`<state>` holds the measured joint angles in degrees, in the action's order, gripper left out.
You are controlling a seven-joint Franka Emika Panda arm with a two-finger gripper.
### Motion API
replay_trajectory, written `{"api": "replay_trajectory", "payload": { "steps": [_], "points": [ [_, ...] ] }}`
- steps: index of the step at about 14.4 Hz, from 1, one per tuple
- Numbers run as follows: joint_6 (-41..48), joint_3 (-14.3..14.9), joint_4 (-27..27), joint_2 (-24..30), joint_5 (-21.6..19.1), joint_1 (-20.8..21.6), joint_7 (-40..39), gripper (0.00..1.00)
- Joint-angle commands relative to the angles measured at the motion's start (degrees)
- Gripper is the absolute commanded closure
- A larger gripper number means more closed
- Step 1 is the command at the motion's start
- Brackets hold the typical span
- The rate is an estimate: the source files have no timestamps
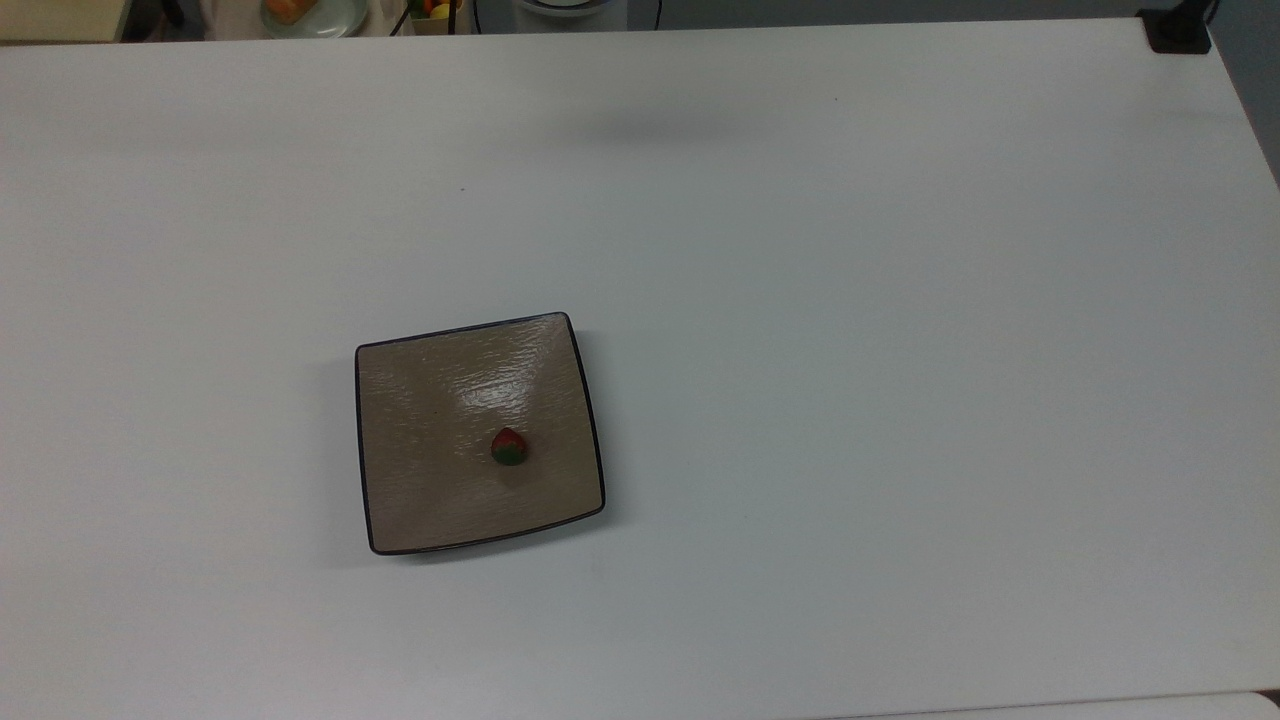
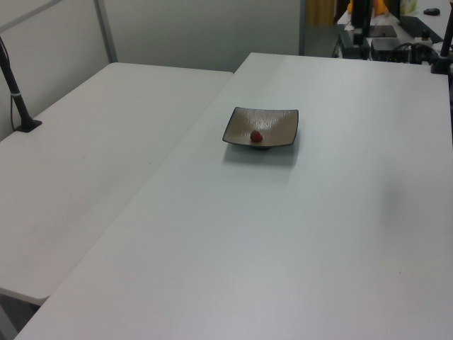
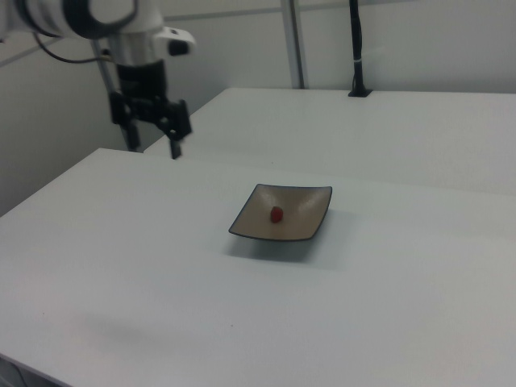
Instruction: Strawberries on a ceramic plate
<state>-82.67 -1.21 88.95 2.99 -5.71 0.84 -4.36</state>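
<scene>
Hanging well clear of the ceramic plate (image 3: 310, 228), my jaws (image 3: 153, 137) are spread apart and empty, so nothing can knock the strawberry (image 3: 276, 214), which lies near the plate's middle on the white bench (image 3: 121, 282). Placement looks finished.

strawberry (image 1: 509, 446) on plate (image 1: 420, 500), plate on table (image 1: 850, 400)
</scene>
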Motion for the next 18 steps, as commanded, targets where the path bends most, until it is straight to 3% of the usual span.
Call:
{"api": "replay_trajectory", "payload": {
  "steps": [1, 5, 9, 18],
  "points": [
    [0.1, 3.2, 2.1, 2.5, -0.2, 6.7, 1.6, 0.00],
    [-5.8, 4.2, 2.4, 0.7, 0.0, 10.1, 1.6, 0.00],
    [-12.1, 7.6, 2.5, -1.6, -0.2, 12.5, 1.2, 0.00],
    [-15.2, 7.5, 2.0, -3.9, -0.3, 12.3, 1.5, 0.00]
  ]
}}
